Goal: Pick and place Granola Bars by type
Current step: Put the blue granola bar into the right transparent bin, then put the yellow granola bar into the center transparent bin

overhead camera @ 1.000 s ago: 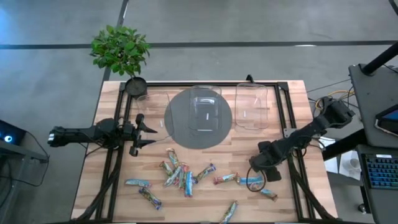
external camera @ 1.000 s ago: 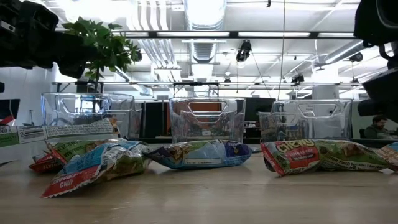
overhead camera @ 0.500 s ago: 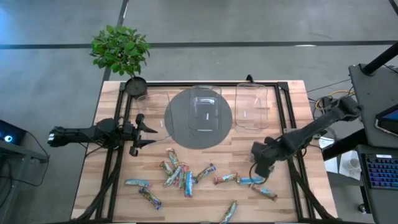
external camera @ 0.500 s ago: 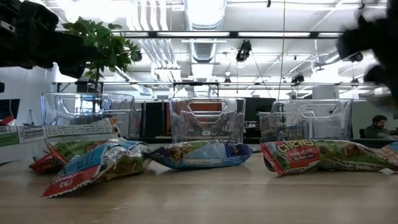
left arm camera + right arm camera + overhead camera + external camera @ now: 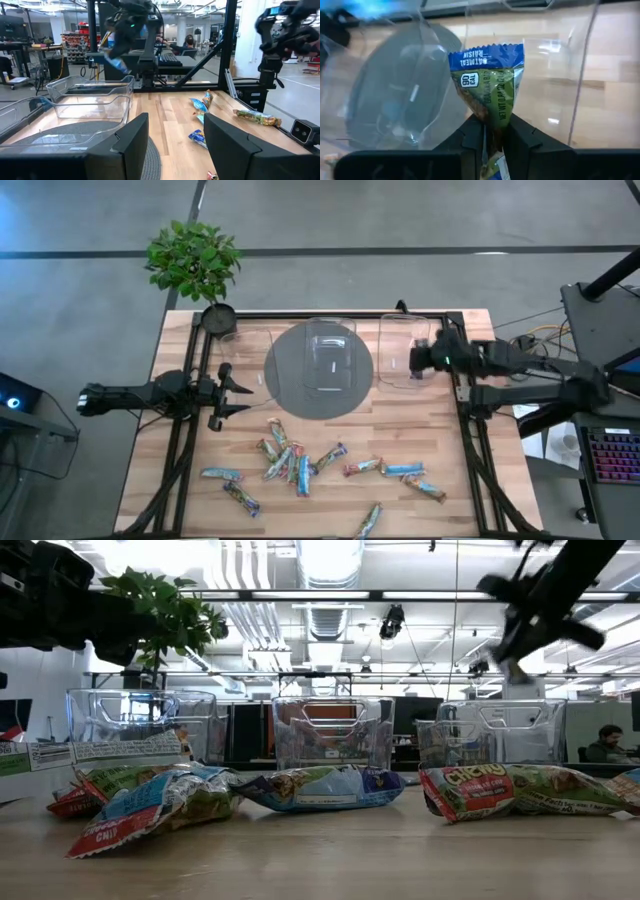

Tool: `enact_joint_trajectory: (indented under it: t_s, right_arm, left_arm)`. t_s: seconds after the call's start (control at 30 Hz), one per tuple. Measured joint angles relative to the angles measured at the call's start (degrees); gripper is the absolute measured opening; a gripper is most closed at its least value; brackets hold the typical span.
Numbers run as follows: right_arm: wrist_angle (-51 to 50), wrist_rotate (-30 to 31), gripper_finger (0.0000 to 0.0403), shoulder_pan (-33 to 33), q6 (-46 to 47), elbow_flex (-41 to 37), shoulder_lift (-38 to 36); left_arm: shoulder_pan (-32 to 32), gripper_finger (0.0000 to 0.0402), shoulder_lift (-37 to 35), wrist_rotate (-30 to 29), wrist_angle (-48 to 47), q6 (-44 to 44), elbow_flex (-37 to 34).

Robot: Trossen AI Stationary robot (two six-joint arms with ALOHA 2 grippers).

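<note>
Over the right clear bin (image 5: 404, 350), right gripper (image 5: 492, 131) clenched on 1 blue-green granola bar (image 5: 489, 85), left gripper (image 5: 238, 391) spread, idle.

Twelve granola bars (image 5: 300, 465) lie loose on the bench (image 5: 330, 510), and a thirteenth bar (image 5: 489, 80) is pinched in the right hand (image 5: 492, 135). Three clear bins (image 5: 404, 348). One potted plant (image 5: 195, 265).

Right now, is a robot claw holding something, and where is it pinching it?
Yes. The right claw pinches a blue-and-green granola bar by its lower end. The left claw holds nothing.
</note>
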Motion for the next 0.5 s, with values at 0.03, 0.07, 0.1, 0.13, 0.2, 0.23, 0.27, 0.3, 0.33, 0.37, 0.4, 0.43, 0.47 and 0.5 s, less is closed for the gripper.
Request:
enact_joint_trajectory:
  t_s: [0.03, 0.07, 0.1, 0.13, 0.2, 0.23, 0.27, 0.3, 0.33, 0.37, 0.4, 0.43, 0.47, 0.5]
  right_arm:
    - [3.1, -4.28, 0.0065, -4.06, -3.87, -1.01, 0.51]
    - [6.27, -8.15, 0.0075, -7.64, -7.15, -1.84, 1.34]
    - [9.03, -10.83, 0.0086, -10.75, -9.53, -2.53, 2.39]
    - [11.27, -12.28, 0.0098, -13.43, -11.62, -3.01, 3.64]
    - [13.47, -12.61, 0.0126, -17.69, -15.0, -3.19, 6.33]
    - [14.08, -12.87, 0.0141, -19.51, -15.95, -3.18, 7.74]
    - [13.93, -14.32, 0.0155, -20.91, -16.4, -2.86, 9.12]
    - [13.77, -16.86, 0.017, -22.01, -16.67, -2.48, 10.44]
    - [13.54, -19.72, 0.0184, -22.57, -17.15, -1.97, 11.55]
    - [13.62, -22.16, 0.0198, -22.54, -18.37, -1.54, 12.24]
    - [14.19, -23.61, 0.021, -21.73, -20.74, -1.15, 12.56]
    - [15.18, -24.16, 0.022, -20.09, -23.76, -0.75, 12.61]
    - [16.51, -24.17, 0.023, -17.59, -26.85, -0.3, 12.49]
    - [17.65, -24.09, 0.0237, -14.67, -29.72, 0.15, 12.2]
  left_arm:
    - [0.0, 0.0174, 0.0, 0.0, 0.0, 0.0, 0.0]
    - [0.02, 0.0174, 0.0, 0.0, 0.0, 0.0, 0.0]
    - [0.0, 0.0174, 0.0, 0.0, 0.0, 0.0, 0.0]
    - [0.0, 0.0174, 0.0, 0.0, 0.0, 0.0, 0.0]
    - [0.01, 0.0174, -0.01, 0.0, 0.0, 0.0, 0.0]
    - [0.02, 0.0174, 0.0, 0.0, 0.0, 0.0, 0.0]
    - [0.02, 0.0174, 0.0, 0.0, 0.0, 0.0, 0.0]
    - [0.02, 0.0174, 0.0, 0.0, 0.0, 0.0, 0.0]
    - [0.01, 0.0174, -0.01, 0.0, 0.0, 0.0, 0.0]
    - [0.01, 0.0174, 0.0, 0.0, 0.0, 0.0, 0.0]
    - [0.01, 0.0174, -0.01, 0.0, 0.0, 0.0, 0.0]
    - [0.01, 0.0174, 0.0, 0.0, 0.0, 0.0, 0.0]
    - [0.02, 0.0174, 0.0, 0.0, 0.0, 0.0, 0.0]
    - [0.0, 0.0174, -0.02, 0.0, 0.0, 0.0, 0.0]
